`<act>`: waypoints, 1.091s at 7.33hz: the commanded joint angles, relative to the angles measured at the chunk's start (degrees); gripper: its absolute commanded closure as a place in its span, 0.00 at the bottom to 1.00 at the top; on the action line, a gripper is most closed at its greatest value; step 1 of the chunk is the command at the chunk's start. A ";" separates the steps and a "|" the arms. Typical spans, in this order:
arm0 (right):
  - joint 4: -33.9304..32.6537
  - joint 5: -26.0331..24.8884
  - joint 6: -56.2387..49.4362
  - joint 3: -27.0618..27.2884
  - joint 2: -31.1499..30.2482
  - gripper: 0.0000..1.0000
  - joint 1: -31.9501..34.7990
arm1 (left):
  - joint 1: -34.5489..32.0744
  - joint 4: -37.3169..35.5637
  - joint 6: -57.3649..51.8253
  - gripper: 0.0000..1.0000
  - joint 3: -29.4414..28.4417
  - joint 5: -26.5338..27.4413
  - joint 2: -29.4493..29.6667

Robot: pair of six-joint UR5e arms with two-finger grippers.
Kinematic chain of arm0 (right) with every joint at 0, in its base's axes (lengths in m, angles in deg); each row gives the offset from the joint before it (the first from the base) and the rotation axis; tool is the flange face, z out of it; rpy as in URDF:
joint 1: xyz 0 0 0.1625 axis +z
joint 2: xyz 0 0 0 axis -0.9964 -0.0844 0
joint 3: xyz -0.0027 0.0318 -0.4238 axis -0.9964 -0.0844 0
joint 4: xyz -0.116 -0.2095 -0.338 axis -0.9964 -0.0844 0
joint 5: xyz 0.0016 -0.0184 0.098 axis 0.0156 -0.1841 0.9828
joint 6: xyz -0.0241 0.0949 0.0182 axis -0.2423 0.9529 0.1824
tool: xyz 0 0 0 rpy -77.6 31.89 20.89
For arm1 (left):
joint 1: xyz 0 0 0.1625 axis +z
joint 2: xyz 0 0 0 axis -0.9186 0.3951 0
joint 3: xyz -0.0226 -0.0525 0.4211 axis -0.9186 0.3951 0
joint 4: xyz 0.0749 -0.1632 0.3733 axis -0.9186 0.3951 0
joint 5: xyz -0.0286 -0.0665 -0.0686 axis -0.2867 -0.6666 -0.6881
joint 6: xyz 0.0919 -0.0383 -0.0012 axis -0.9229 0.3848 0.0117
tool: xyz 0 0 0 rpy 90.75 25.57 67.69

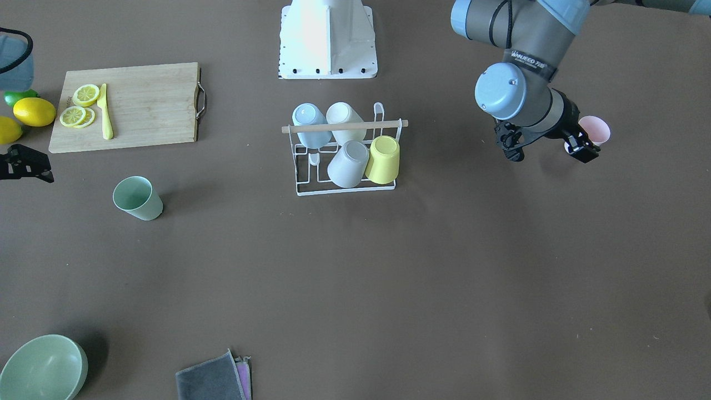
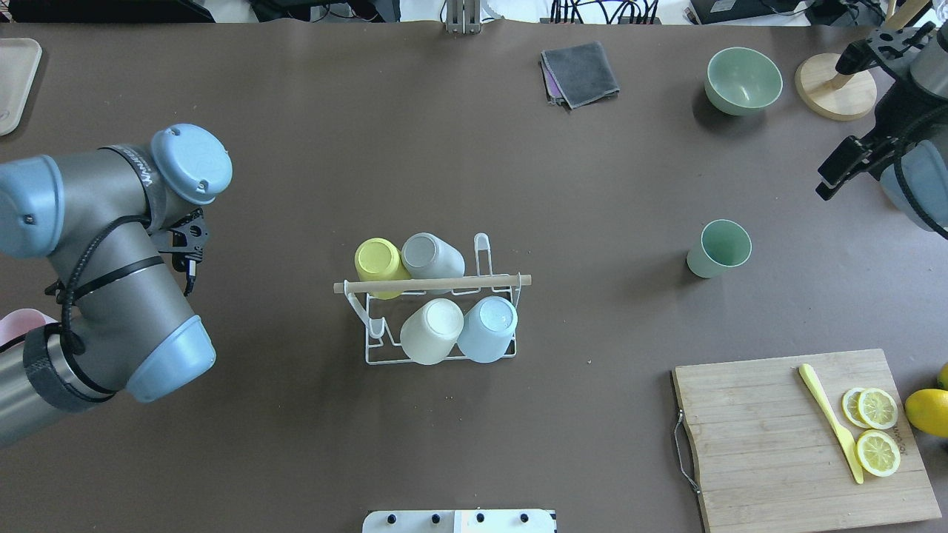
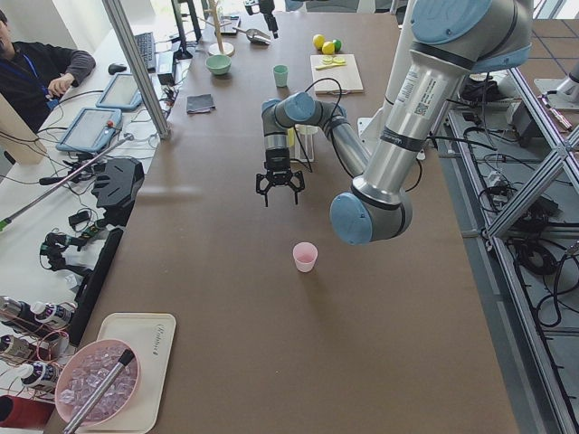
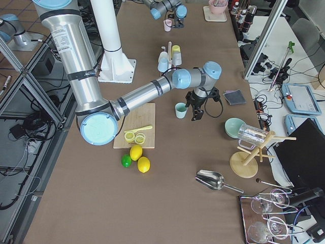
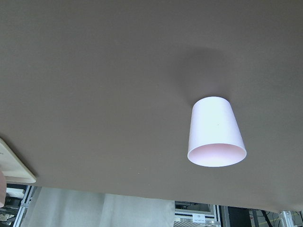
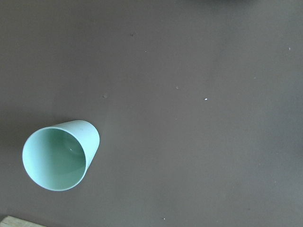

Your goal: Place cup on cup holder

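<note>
- Pink cup (image 1: 597, 126): upright, mouth up, on the table (image 1: 444, 278) at the robot's left end. The left gripper (image 1: 549, 151) hangs above the table near it, jaws spread wide and holding nothing, not around the cup.
- Step in hand (judged): approach for the pick; the cup is not yet grasped.
- Next move (judged): set the jaws astride the cup wall, close, lift, turn the mouth down, carry it to the holder and seat it over a free prong.
- Cup holder (image 1: 397, 123): one, mid-table, well apart from the pink cup. It carries four cups mouth-down: blue cup (image 1: 308, 119), cream cup (image 1: 344, 118), grey cup (image 1: 349, 164), yellow cup (image 1: 383, 160). Free prongs (image 1: 314, 160) show beside them.
- Green cup (image 1: 138, 198): one, upright on the robot's right side, well apart from the holder. The right gripper (image 1: 25, 163) shows only in part, but its jaws are apart.
- Cups counted: six, with four on the holder and two loose on the table.
- Outermost: one cutting board (image 1: 150, 111) bearing three lemon slices (image 1: 86, 94) and one yellow knife (image 1: 105, 114); two lemons (image 1: 34, 111) and one lime (image 1: 19, 97) beside it; one green bowl (image 1: 44, 366); one folded cloth stack (image 1: 211, 380).
</note>
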 commanded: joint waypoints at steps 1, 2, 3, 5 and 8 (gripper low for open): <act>-4.78 -2.61 -0.70 -0.21 2.70 0.00 -2.57 | 4.13 0.20 -0.02 0.01 -1.99 4.89 -0.68; -6.54 -3.58 -1.58 0.23 3.14 0.00 -3.89 | 5.10 0.11 0.06 0.01 -2.26 4.91 -0.77; -9.43 -5.33 -1.94 0.06 5.67 0.00 -5.99 | 5.20 0.29 0.15 0.01 -2.26 4.82 -2.77; -12.09 -7.72 -2.91 -1.51 9.47 0.00 -8.99 | 5.29 2.81 0.33 0.01 -2.18 4.82 -7.51; -12.53 -9.04 -3.25 -14.64 20.15 0.00 -10.05 | 5.29 9.85 3.23 0.01 -2.00 4.91 -11.75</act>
